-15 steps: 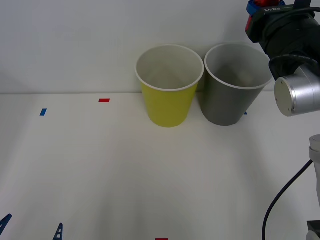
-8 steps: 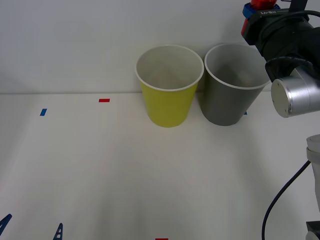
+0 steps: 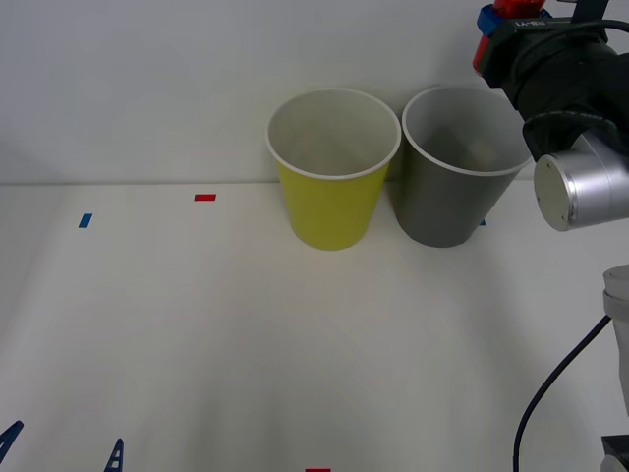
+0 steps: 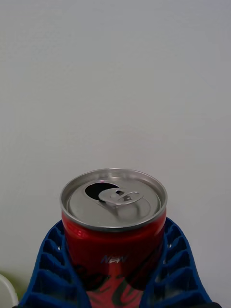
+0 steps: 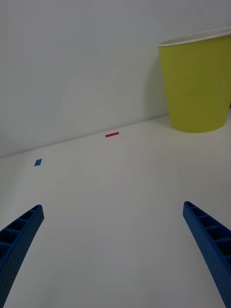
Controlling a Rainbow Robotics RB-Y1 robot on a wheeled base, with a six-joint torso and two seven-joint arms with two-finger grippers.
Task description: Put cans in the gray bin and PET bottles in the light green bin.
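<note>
A small red can [image 4: 114,231] with a silver top and pull tab sits between the blue ribbed fingers [image 4: 48,269] of my right gripper [image 4: 114,269], which is starting to open. From the front the right gripper [image 3: 496,25] is held high, above and just behind the far right rim of the gray bin [image 3: 457,167], with a bit of the red can [image 3: 511,8] showing. The light green bin [image 3: 332,169] stands to the left of the gray one, touching it. My left gripper [image 5: 115,240] is open, low over the near left of the table.
Small red [image 3: 204,197] and blue [image 3: 85,220] tape marks lie on the white table, with another red mark [image 3: 316,470] at the near edge. A white wall stands right behind the bins. My right arm's black and silver body [image 3: 580,187] hangs over the table's right side.
The right gripper with the can shifted slightly left toward the gray bin one second ago, then held still. The left arm has not moved.
</note>
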